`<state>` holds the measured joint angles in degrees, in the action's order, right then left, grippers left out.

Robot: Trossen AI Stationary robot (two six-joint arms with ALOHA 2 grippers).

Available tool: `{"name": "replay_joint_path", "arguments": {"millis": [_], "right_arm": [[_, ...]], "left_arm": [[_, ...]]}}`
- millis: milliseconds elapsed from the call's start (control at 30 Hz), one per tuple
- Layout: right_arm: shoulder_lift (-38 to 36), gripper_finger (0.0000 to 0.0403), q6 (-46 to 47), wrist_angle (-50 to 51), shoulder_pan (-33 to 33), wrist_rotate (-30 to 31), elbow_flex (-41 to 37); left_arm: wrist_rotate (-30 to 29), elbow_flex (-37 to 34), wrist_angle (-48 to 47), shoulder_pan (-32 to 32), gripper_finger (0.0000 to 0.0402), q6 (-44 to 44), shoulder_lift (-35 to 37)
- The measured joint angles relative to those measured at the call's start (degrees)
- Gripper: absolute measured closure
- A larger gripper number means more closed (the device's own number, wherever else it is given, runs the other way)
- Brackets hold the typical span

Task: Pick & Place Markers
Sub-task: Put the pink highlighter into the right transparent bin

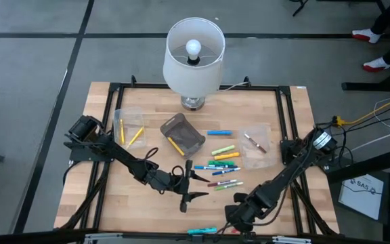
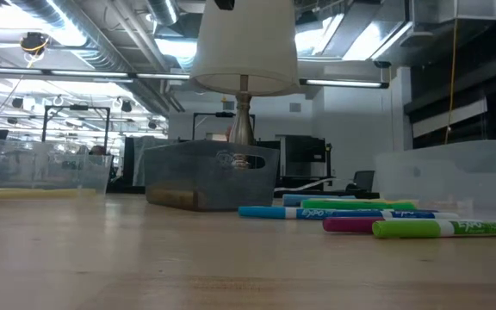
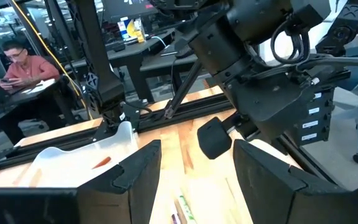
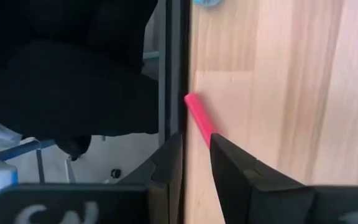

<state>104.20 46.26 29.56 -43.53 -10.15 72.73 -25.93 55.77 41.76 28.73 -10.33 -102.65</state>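
Several markers lie loose on the wood at the table's middle, and the low view shows them as a row. My left gripper hovers level just left of them, open and with nothing in it. My right gripper is at the near edge, slanting down, part open above a red marker. A cyan marker lies at the near edge beside it. My right gripper is not holding the red marker. The marker runs roughly along the fingers, and it lies loose on the wood below the fingertips, by the table's near edge.
A clear bin with yellow markers stands at the left. A dark bin stands mid-table, and another clear bin at the right holds a red marker. A white-shaded lamp stands at the far edge. A black frame rims the table.
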Motion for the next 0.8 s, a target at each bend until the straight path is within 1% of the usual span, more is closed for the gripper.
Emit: {"name": "replay_joint_path", "arguments": {"millis": [100,300,467,633,800], "right_arm": [[0.0,0.0319,1.4,0.1,-1.7,1.3,0.0],[0.0,0.0319,-0.5,2.0,-4.6,8.7,0.0],[0.0,0.0319,-1.1,3.1,-5.8,12.4,0.0],[0.0,0.0319,-0.9,3.1,-6.4,14.1,0.0],[0.4,0.0319,-2.0,3.0,-6.4,15.3,0.0]], "left_arm": [[0.0,0.0,0.0,0.0,0.0206,0.1,0.0],[0.0,0.0,0.0,0.0,0.0206,0.1,0.0],[0.0,0.0,0.0,0.0,0.0206,0.0,0.0],[0.0,0.0,0.0,0.0,0.0206,-1.9,0.0],[-0.1,0.0,0.0,0.0,0.0206,-2.0,0.0]]}}
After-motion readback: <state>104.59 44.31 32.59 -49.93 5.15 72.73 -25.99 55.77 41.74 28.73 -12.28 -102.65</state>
